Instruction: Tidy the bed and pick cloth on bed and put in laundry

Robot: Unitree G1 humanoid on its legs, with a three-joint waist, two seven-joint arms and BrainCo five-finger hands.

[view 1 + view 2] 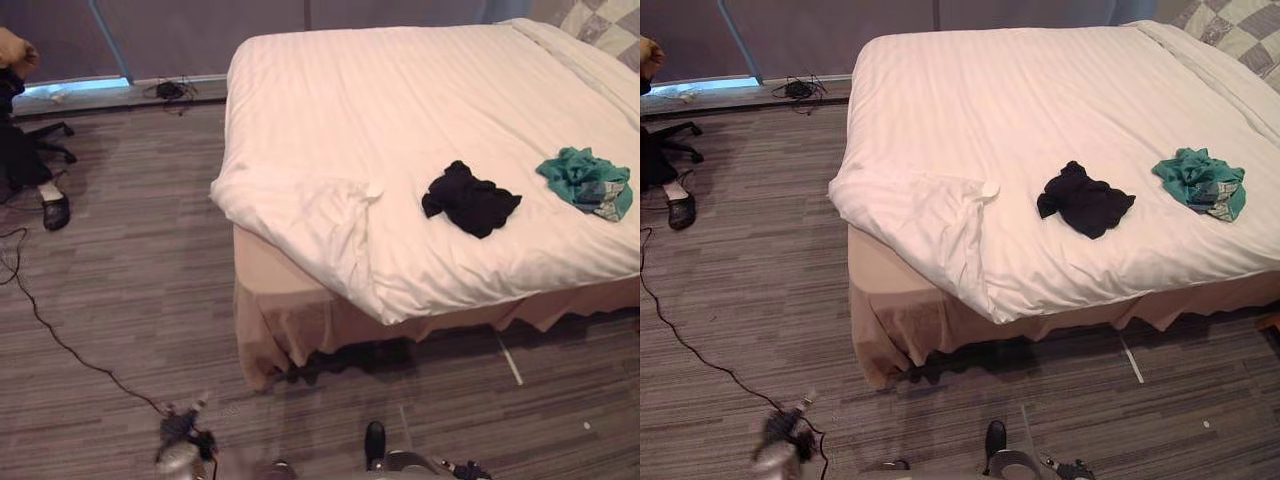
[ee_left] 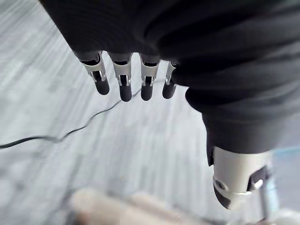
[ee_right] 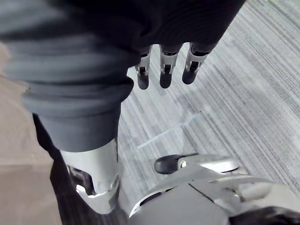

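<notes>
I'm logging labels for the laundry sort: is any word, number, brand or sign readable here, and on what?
None can be read.
The black cloth, the teal cloth and the white bed cover show no lettering; a paler patch on the teal cloth is too small to make out.

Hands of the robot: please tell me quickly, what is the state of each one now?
Left hand: open, holding nothing.
Right hand: open, holding nothing.
</notes>
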